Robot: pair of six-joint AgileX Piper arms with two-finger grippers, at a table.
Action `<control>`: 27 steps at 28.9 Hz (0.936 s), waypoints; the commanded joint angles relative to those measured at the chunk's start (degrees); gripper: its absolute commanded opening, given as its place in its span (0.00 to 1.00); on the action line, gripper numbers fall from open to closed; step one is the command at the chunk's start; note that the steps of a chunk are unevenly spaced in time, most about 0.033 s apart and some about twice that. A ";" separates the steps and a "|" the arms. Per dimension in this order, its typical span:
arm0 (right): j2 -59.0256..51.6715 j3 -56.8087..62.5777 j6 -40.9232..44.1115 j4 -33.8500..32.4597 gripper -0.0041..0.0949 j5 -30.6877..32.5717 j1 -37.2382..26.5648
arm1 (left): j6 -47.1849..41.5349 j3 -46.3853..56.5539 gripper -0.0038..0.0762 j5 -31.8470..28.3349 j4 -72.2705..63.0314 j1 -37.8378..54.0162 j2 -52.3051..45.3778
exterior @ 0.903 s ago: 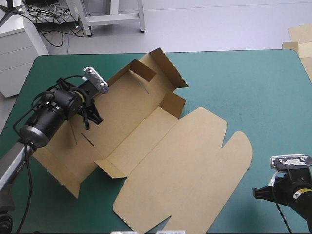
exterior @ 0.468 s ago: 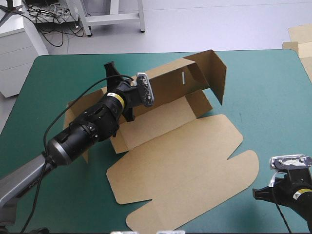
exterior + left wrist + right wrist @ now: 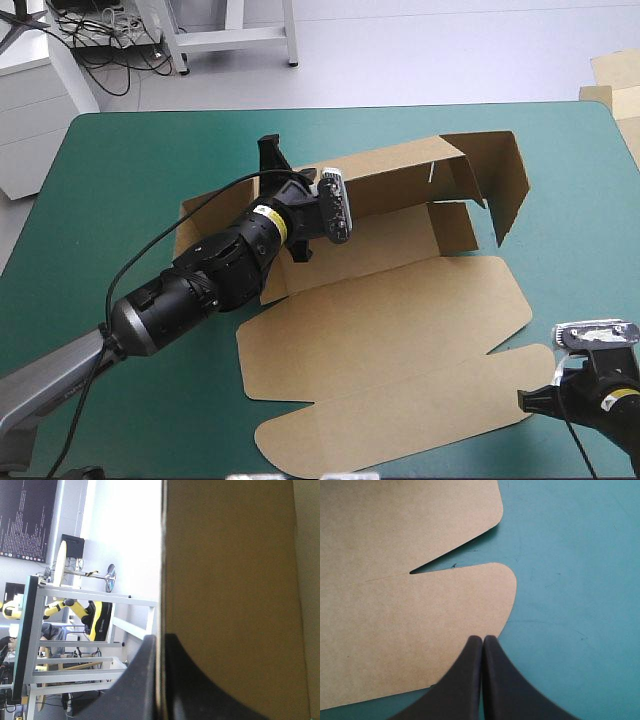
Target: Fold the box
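Note:
The brown box (image 3: 390, 340) lies in the middle of the teal-green cover (image 3: 120, 170), its wide lid flat toward the front. Its long far wall (image 3: 400, 175) stands raised, with an end flap (image 3: 505, 185) upright at the right. My left gripper (image 3: 283, 182) is at the left end of that wall. In the left wrist view the gripper (image 3: 160, 638) is shut on the box, the board (image 3: 230, 580) filling the right half of the view. My right gripper (image 3: 532, 398) waits at the front right, shut and empty. In its own view the gripper (image 3: 482, 639) hovers at the rounded corner of the lid (image 3: 395, 620).
More brown board (image 3: 615, 80) lies past the table's far right corner. Bare cover (image 3: 570, 580) stretches to the right of the lid, and also along the left side and front left of the table.
My left arm has swung rightward with the box. The far wall has gone from nearly flat to upright, and the whole sheet has turned and slid right. The right arm has stayed put.

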 commanded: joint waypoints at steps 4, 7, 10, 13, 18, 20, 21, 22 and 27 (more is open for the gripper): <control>0.50 -1.44 -0.43 0.41 0.02 -2.37 -0.48 | -1.17 -1.82 0.04 -2.58 3.01 -0.44 2.17; 0.50 -1.44 -0.43 0.41 0.02 -2.37 -0.48 | -1.17 -1.82 0.04 -3.19 3.82 -0.44 4.84; 0.50 -1.44 -0.53 0.41 0.02 -2.37 -0.48 | -1.31 -1.82 0.04 -3.96 4.24 -0.66 6.51; 0.50 -1.44 -0.94 0.41 0.02 -2.48 -0.48 | -3.00 -1.82 0.04 -3.82 7.53 -0.64 7.79; 0.50 -1.44 -1.09 0.41 0.02 -3.11 -0.48 | -14.70 -1.82 0.04 -1.36 21.93 -0.96 10.35; 0.50 -1.44 -1.09 0.41 0.02 -4.24 -0.48 | -19.81 -1.82 0.04 0.64 28.03 -1.59 11.29; 0.50 -1.44 -1.17 0.41 0.02 -4.81 -0.48 | -22.45 -1.82 0.04 2.19 31.62 -2.07 11.89; 0.50 -1.44 -1.17 0.53 0.02 -5.11 -0.48 | -25.11 -1.82 0.04 3.81 34.59 -2.33 12.55; 0.50 -1.44 -2.31 2.48 0.02 -5.82 -0.48 | -32.95 -1.72 0.04 8.70 42.92 -4.53 15.04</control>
